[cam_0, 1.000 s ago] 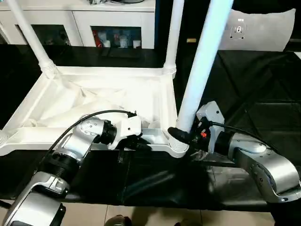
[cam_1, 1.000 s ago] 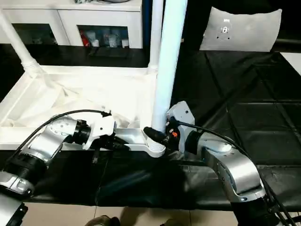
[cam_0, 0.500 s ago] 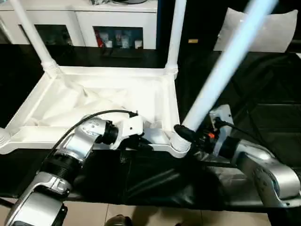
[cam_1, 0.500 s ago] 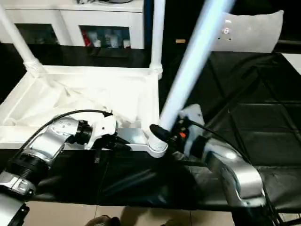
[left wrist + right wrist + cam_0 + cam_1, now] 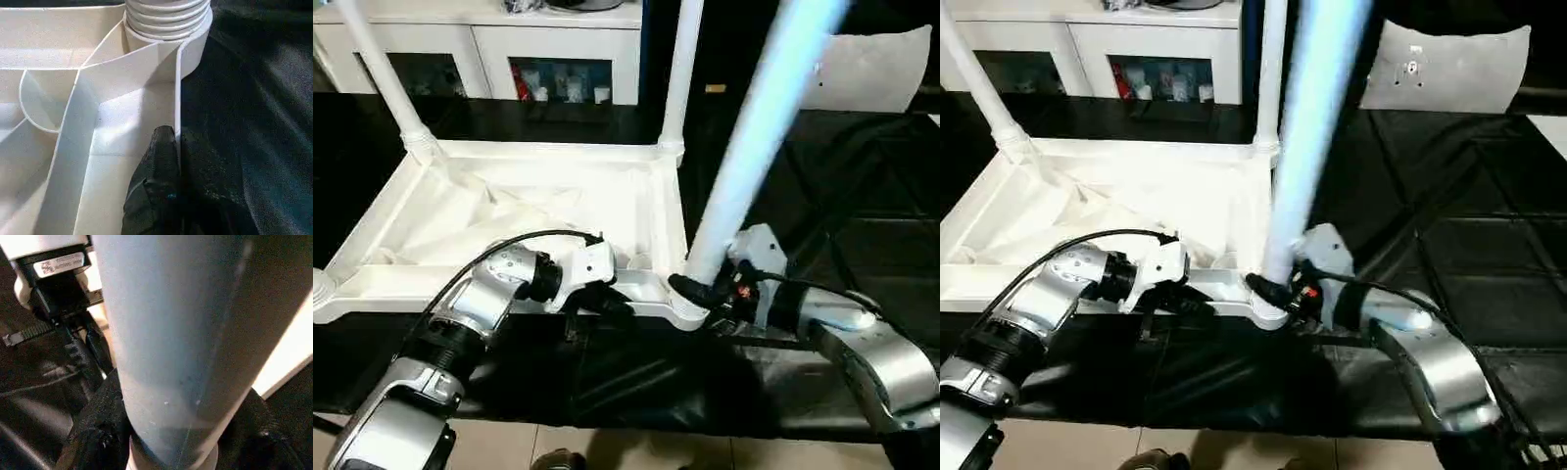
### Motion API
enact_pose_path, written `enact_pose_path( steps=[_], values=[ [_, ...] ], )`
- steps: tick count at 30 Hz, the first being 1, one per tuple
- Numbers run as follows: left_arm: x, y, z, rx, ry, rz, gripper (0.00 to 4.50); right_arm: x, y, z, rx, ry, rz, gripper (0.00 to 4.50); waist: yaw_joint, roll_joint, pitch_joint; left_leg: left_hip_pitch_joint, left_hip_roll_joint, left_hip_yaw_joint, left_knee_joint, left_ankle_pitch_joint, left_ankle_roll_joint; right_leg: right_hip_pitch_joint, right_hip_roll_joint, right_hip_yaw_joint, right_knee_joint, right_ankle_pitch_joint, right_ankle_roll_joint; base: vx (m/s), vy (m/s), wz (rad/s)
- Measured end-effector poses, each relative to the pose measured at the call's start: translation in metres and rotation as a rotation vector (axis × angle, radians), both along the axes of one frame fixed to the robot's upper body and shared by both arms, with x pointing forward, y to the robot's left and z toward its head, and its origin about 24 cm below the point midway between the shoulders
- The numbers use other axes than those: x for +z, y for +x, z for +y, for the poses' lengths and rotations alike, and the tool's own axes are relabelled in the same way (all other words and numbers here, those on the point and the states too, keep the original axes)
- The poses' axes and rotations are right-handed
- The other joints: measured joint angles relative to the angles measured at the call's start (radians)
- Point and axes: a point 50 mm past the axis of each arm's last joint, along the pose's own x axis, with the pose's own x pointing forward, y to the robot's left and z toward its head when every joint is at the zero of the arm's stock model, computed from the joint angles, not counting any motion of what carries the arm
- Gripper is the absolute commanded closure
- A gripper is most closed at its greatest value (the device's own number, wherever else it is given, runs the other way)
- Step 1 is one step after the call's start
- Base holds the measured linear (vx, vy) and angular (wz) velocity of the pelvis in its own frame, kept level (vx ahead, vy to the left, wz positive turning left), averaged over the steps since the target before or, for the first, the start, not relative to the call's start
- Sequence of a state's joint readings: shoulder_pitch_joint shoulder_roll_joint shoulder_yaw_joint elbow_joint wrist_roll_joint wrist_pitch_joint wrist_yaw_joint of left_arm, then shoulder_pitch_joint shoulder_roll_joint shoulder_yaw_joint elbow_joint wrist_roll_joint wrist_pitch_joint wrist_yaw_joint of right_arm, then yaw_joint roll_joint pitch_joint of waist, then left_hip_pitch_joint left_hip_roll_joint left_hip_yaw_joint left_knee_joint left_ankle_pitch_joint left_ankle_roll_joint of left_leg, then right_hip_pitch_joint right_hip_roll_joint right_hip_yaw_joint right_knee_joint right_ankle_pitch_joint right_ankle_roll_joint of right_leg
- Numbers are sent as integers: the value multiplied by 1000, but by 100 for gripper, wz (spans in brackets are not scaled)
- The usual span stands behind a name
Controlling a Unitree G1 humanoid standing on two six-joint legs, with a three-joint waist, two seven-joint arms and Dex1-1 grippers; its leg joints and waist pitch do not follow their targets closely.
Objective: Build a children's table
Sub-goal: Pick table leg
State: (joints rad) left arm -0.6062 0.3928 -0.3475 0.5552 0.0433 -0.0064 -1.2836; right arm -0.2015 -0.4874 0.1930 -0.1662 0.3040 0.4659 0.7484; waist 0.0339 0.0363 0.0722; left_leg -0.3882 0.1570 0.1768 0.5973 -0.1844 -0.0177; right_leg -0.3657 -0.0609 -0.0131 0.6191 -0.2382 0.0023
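Left eye view: an upturned white table top (image 5: 509, 211) lies on black cloth (image 5: 862, 215). The left gripper (image 5: 168, 161) is clamped on its near rim. The right gripper (image 5: 697, 292) clasps a leaning leg (image 5: 744, 157) at the near right corner socket (image 5: 685, 308).

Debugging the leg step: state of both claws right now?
Left claw: shut, pinching the tabletop's rim.
Right claw: closed around the leg at its base, by the corner socket.
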Motion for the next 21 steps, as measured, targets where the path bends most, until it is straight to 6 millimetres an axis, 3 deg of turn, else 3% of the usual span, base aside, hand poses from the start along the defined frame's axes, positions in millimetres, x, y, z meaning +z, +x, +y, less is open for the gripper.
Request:
enact_pose_path(
  steps=[6, 12, 16, 19, 21],
  values=[
    [3, 3, 0, -18, 14, 7, 450, 0, 0, 0, 22, 5, -11, 261, -1, 1, 8, 4, 0, 0, -6, 0, -1, 2, 0, 0, -6, 1, -1, 0, 0, 0],
    [14, 17, -1, -40, 34, -7, 450, 7, 8, 1, 34, 13, -56, 261, 0, 16, 39, 5, -1, 2, -12, 1, -1, 0, 0, 1, -9, 1, -2, 0, 0, 0],
    [18, 21, 1, -46, 46, -17, 450, 9, 9, 3, 39, 17, -65, 261, 2, 22, 54, 14, -1, 3, -23, 1, -3, -1, 0, 1, -14, -2, 3, 0, 0, 0],
    [19, 21, 3, -45, 50, -21, 450, 9, 9, 5, 40, 26, -67, 261, 1, 22, 58, 18, -2, 3, -36, 4, -7, 0, 0, 0, -22, -2, 3, 0, 0, 0],
    [22, 22, 10, -32, 61, -29, 450, 9, 12, 13, 17, 55, -76, 261, 0, 17, 63, 19, -2, 4, -46, 8, -13, -2, 1, -1, -25, 0, 1, 0, 0, 0]
  ],
)
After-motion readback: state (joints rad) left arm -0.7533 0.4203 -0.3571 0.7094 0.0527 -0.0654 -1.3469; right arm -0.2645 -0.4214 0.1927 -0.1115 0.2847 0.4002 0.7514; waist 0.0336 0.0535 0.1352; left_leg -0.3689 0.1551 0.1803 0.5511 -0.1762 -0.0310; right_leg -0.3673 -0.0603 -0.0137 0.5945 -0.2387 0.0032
